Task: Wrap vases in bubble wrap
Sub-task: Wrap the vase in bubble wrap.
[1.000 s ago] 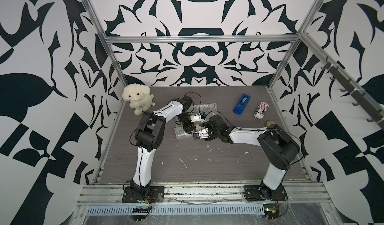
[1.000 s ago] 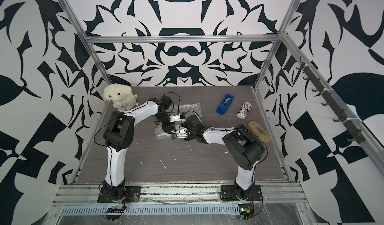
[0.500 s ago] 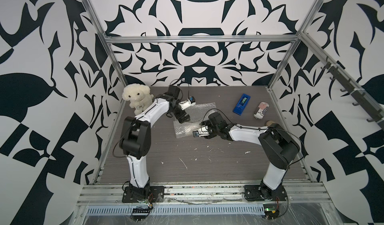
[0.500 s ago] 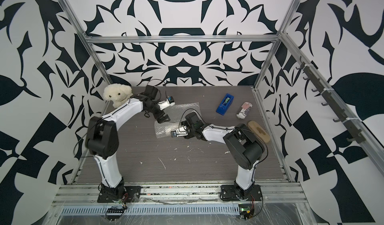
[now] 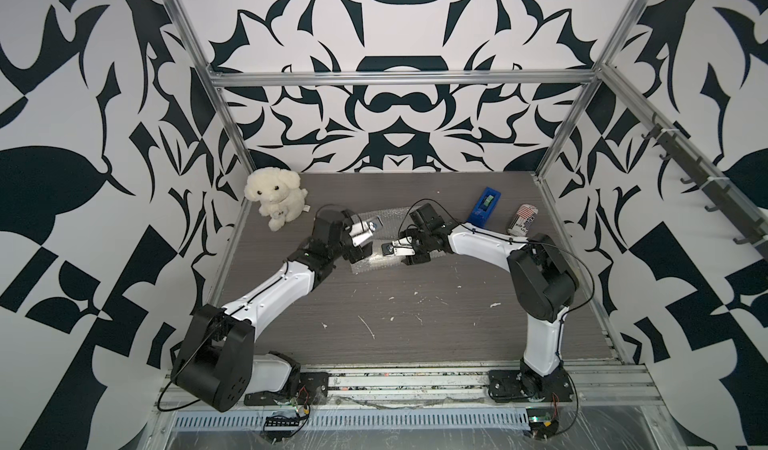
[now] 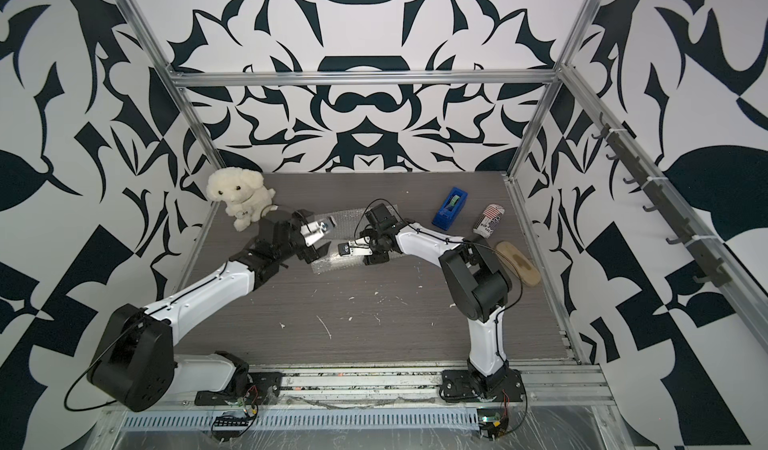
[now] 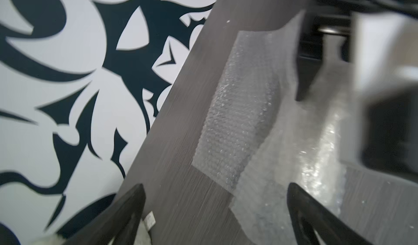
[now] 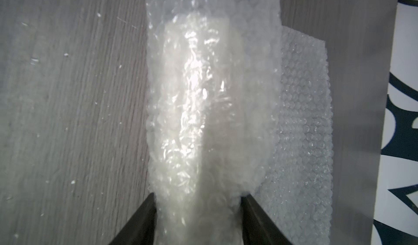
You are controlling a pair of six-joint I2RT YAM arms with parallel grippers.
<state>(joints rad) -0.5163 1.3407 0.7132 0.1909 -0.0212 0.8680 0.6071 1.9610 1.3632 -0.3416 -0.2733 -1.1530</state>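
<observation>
The cream-white vase (image 8: pixel 199 96) lies on its side, rolled inside the clear bubble wrap (image 8: pixel 305 119), and shows only as a pale shape through the plastic. My right gripper (image 8: pixel 199 200) is shut on this wrapped roll, one finger on each side. In both top views the right gripper (image 5: pixel 395 250) (image 6: pixel 347 249) sits on the bubble wrap (image 5: pixel 376 263) (image 6: pixel 332 263) mid-table, hiding the vase. My left gripper (image 5: pixel 370 238) (image 6: pixel 322 238) hovers just left of it, open and empty. Its fingers (image 7: pixel 133 200) stand wide apart over the flat bubble wrap (image 7: pixel 233 119).
A white plush dog (image 5: pixel 276 196) sits at the back left corner. A blue tape dispenser (image 5: pixel 484 207) and a red-striped can (image 5: pixel 523 219) lie at the back right. A tan oval object (image 6: pixel 519 263) lies by the right wall. Frame posts edge the table.
My left gripper has let go, opened wide and drawn away from the roll to its left. The right gripper keeps its hold on the wrapped vase.
</observation>
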